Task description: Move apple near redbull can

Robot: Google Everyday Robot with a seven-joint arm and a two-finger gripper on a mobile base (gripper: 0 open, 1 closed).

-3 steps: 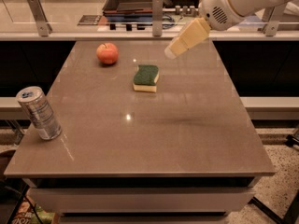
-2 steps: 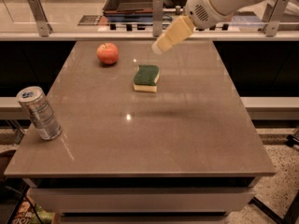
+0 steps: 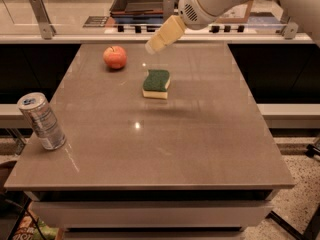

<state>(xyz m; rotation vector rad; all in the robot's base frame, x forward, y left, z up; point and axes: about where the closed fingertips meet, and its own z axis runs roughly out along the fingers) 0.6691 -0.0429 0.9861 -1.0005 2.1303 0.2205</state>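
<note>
The red-orange apple (image 3: 115, 57) sits on the brown table (image 3: 200, 134) at its far left. The silver redbull can (image 3: 41, 121) stands tilted at the table's near left edge, well apart from the apple. My gripper (image 3: 154, 45) hangs from the white arm above the far middle of the table, to the right of the apple and above it, holding nothing that shows.
A green-and-yellow sponge (image 3: 156, 83) lies near the table's middle, below the gripper. A counter with a dark tray (image 3: 141, 1) and metal rail posts (image 3: 40, 14) runs behind the table.
The gripper has moved left across the far side of the table, from right of the sponge to just above and beyond it, closer to the apple. Apple, can and sponge have not moved.
</note>
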